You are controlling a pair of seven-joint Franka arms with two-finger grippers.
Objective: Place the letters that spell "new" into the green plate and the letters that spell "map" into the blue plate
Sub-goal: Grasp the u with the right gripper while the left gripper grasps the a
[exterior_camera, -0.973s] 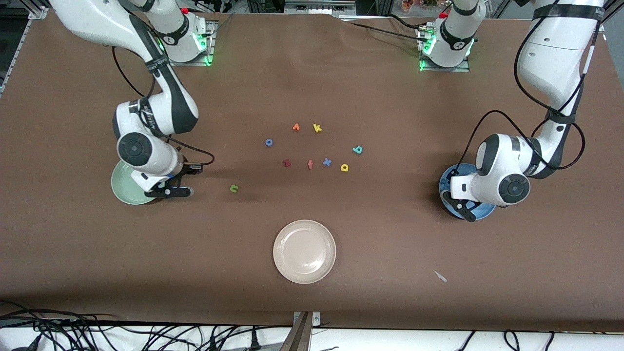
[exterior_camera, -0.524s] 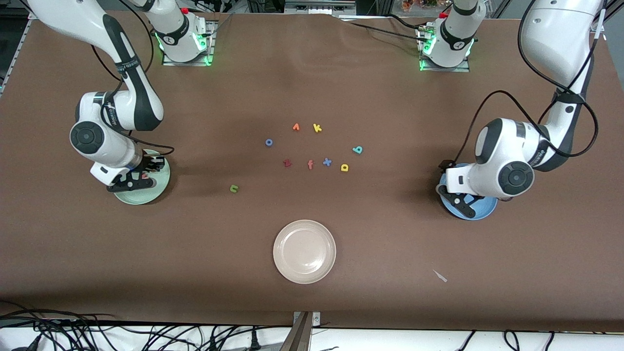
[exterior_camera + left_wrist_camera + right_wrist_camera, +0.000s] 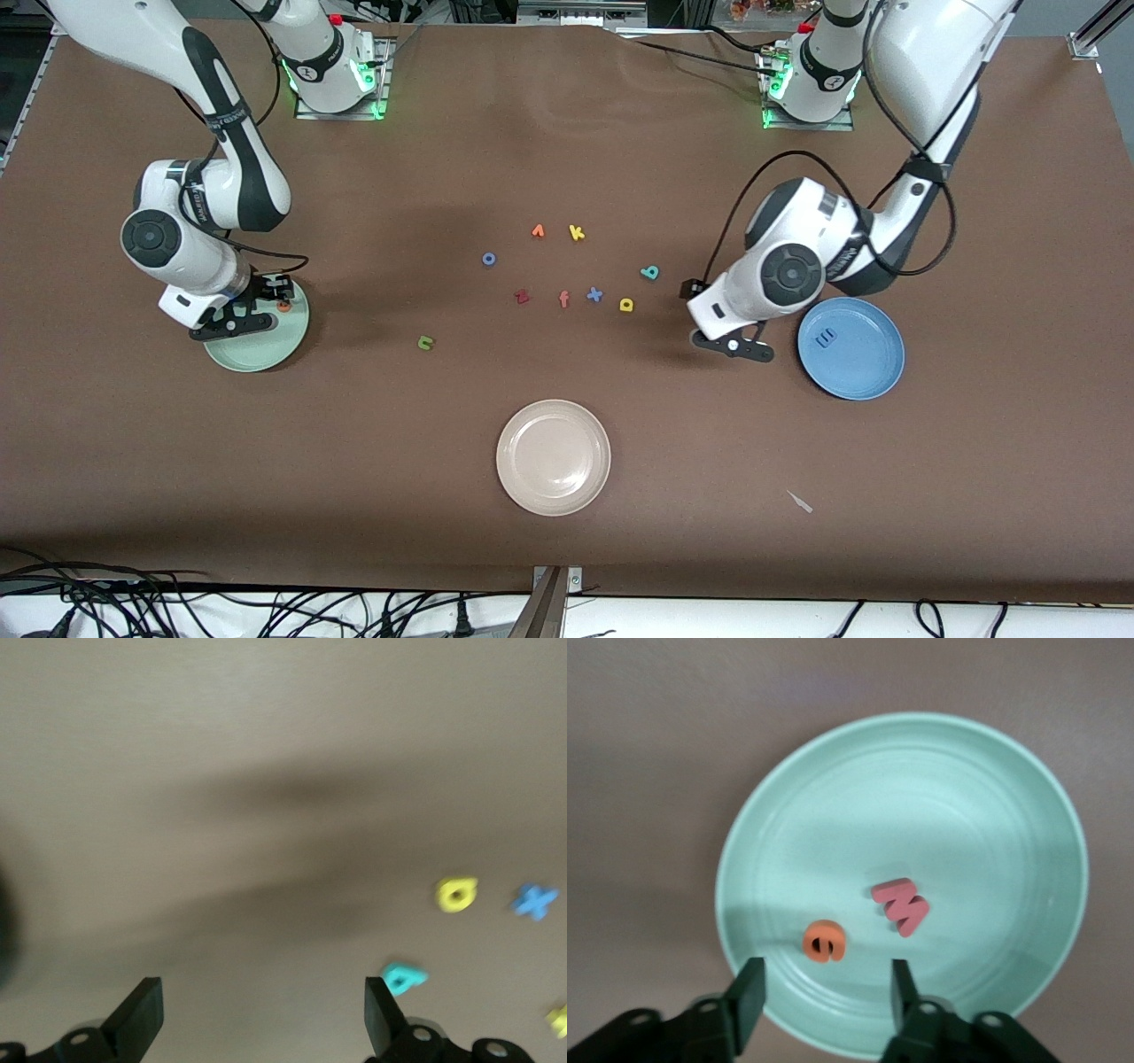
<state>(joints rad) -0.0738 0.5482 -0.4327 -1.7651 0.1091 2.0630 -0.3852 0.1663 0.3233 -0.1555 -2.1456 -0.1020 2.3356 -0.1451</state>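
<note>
The green plate [image 3: 266, 352] [image 3: 966, 815] lies at the right arm's end of the table. In it lie the orange e [image 3: 283, 306] [image 3: 823, 941] and the pinkish-red w [image 3: 901, 905]. My right gripper [image 3: 232, 326] [image 3: 826, 985] hangs open over the plate, holding nothing. The blue plate [image 3: 866, 365] at the left arm's end holds the blue m [image 3: 826, 337]. My left gripper [image 3: 733, 346] [image 3: 263, 1008] is open over bare table between that plate and the yellow a [image 3: 626, 305] [image 3: 455, 893]. The teal p [image 3: 650, 272] [image 3: 403, 978] and green n [image 3: 425, 343] lie on the table.
Loose letters lie mid-table: yellow k [image 3: 577, 233], an orange letter [image 3: 538, 231], blue o [image 3: 488, 259], dark red z [image 3: 522, 297], salmon f [image 3: 564, 299], blue x [image 3: 594, 295]. A cream plate [image 3: 554, 457] sits nearer the front camera.
My left gripper has left the blue plate and swung toward the mid-table letters, leaving the m in the plate. My right gripper has opened, and the e lies in the green plate.
</note>
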